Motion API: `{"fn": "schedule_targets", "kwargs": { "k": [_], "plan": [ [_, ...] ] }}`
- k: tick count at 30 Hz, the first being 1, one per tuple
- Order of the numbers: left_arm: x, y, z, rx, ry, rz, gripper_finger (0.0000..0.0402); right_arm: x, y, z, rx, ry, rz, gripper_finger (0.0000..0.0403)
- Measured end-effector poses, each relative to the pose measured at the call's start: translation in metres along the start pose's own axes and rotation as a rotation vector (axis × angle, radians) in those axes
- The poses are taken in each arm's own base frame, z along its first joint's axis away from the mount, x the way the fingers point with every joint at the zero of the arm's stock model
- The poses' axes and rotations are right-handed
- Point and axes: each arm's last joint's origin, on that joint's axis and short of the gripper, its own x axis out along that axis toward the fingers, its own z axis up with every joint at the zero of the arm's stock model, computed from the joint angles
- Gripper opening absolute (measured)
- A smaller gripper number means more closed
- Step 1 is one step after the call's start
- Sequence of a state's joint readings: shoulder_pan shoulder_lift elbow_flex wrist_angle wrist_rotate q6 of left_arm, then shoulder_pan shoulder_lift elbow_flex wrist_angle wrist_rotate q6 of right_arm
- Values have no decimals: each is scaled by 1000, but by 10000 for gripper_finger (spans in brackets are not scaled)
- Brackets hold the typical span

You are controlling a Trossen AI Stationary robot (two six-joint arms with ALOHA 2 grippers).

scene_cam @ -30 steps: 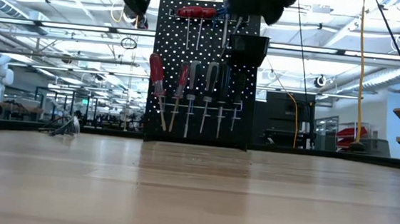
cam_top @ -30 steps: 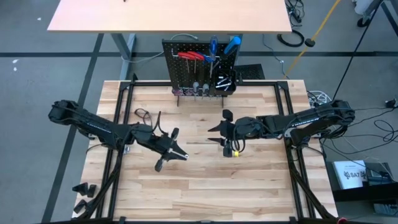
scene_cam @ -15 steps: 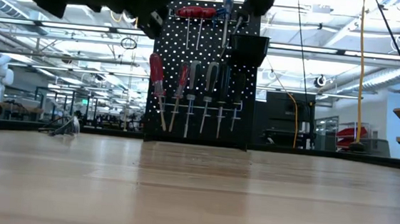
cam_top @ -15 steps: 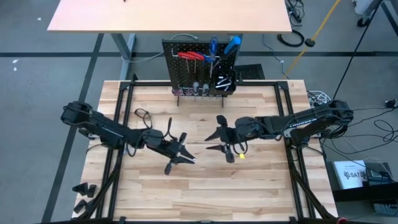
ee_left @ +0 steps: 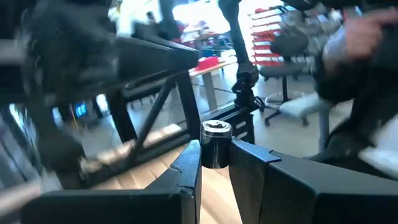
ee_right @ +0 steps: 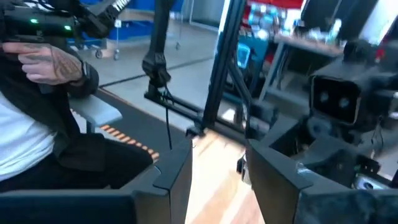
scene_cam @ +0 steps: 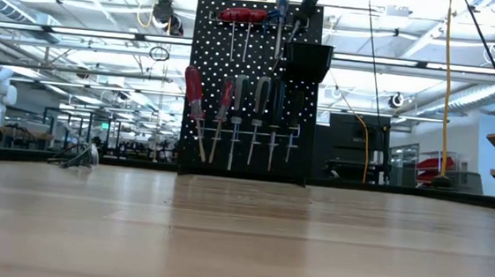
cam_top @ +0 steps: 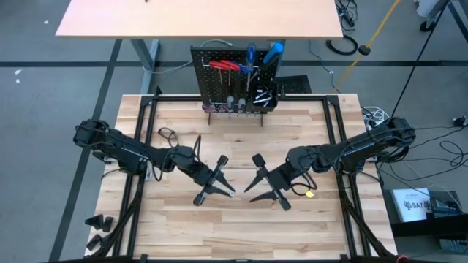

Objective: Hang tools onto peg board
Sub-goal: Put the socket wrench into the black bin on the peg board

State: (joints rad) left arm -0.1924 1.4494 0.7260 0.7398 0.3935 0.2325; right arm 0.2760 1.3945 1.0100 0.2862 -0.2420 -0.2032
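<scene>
At the far edge of the wooden surface, the upright peg board carried the red-handled hex keys, a row of screwdrivers and a blue-handled screwdriver, with its black bin at one side. Near mid-surface the left tool pinched a small silver socket between narrow fingers. Just beside it, tips facing, the right tool stood partly open, holding nothing visible.
</scene>
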Motion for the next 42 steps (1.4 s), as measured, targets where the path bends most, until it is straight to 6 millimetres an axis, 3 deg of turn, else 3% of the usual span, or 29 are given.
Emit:
{"fn": "schedule_targets", "kwargs": {
  "k": [4, 9, 13, 24, 42],
  "plan": [
    [5, 14, 13, 145, 12, 24, 56, 1, 4, 5, -8, -45, 4, 144],
    [10, 26, 18, 128, 187, 166, 56, 1, 4, 7, -32, -62, -27, 144],
    [11, 20, 12, 110, 289, 177, 56, 1, 1, 6, -48, -30, -118, 144],
    [17, 6, 18, 115, 239, 114, 56, 25, 3, -28, -177, 107, -89, 144],
    [18, 0, 17, 104, 249, 73, 56, 26, -1, -31, -214, 143, -184, 144]
  ]
}}
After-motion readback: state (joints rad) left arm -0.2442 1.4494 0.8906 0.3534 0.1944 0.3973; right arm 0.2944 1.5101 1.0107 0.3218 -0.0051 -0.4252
